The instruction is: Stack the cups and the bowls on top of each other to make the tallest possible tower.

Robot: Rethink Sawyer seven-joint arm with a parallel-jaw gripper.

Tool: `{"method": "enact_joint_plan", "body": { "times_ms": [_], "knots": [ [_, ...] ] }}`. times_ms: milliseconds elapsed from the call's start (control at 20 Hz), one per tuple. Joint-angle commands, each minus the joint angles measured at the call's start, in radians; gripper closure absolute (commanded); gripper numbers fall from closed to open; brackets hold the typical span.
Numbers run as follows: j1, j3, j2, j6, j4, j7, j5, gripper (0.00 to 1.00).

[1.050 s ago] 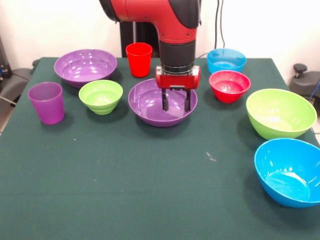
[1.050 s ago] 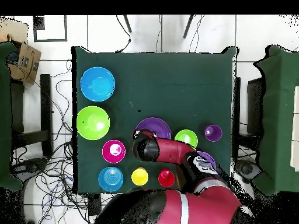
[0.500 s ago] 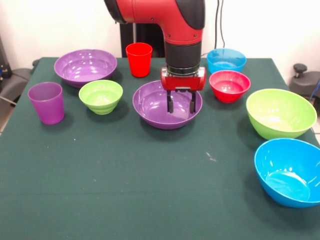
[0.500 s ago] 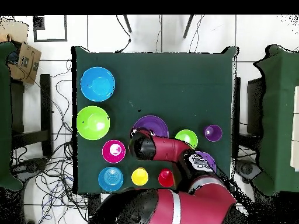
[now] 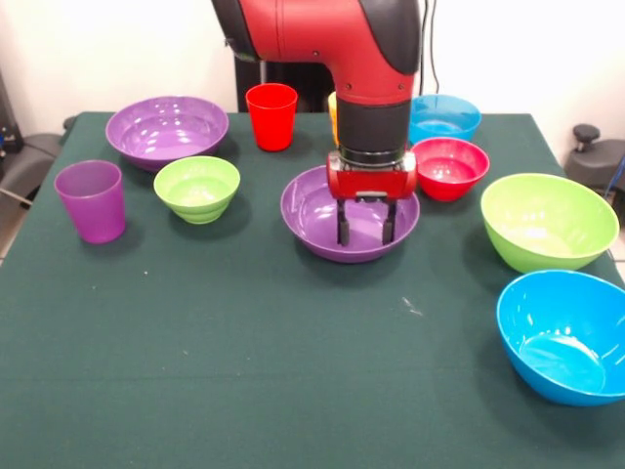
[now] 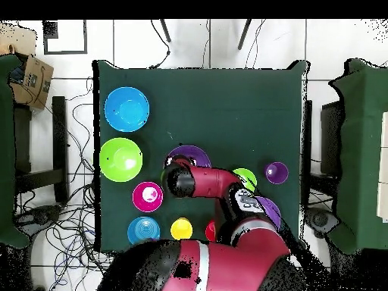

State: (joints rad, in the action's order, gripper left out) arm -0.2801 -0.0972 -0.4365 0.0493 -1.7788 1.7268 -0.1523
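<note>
The robot's gripper (image 5: pixel 366 225) reaches down into a large purple bowl (image 5: pixel 322 220) at mid-table, its two fingers (image 5: pixel 344 223) spread apart inside the bowl, grasping nothing. A small red bowl (image 5: pixel 449 168) sits just beyond the fingers; lime green (image 5: pixel 547 223) and blue (image 5: pixel 566 337) bowls lie well apart.

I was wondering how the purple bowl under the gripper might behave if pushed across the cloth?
The purple bowl looks rigid, glossy plastic, so probably light and slippery to grip. With its wide round body, it would likely slide, perhaps rocking, rather than tip over.
</note>
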Motion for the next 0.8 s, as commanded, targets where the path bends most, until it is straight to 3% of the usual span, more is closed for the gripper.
{"method": "enact_joint_plan", "body": {
  "times_ms": [50,350,800],
  "knots": [
    [0.026,-0.038,0.058,0.069,0.145,0.076,0.009,0.00],
    [0.051,-0.026,0.096,0.046,0.220,0.084,0.015,0.00],
    [0.039,-0.038,0.136,0.113,0.330,0.040,0.005,0.00]
  ]
}}
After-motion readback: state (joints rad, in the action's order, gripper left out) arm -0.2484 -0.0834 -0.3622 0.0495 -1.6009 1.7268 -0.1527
